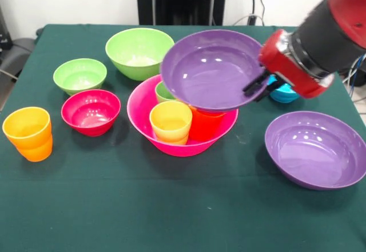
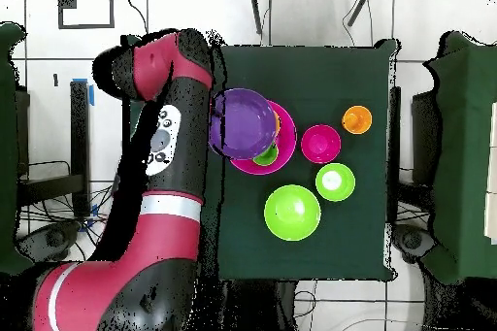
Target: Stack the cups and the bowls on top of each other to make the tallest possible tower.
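My gripper (image 1: 252,87) is shut on the right rim of a purple bowl (image 1: 210,69) and holds it tilted just above the hot-pink bowl (image 1: 137,114). Three cups stand in the pink bowl: yellow-orange (image 1: 170,122), red-orange (image 1: 207,124) and green (image 1: 164,94), the last two partly hidden by the held bowl. The orange cup (image 1: 28,133) stands alone at the left. In the overhead view the held purple bowl (image 2: 243,121) covers most of the pink bowl (image 2: 287,148).
On the cloth stand a red bowl (image 1: 90,111), a small light-green bowl (image 1: 80,75), a medium light-green bowl (image 1: 139,51), a second purple bowl (image 1: 315,149) at the right, and a blue bowl (image 1: 283,95) partly hidden behind my gripper.
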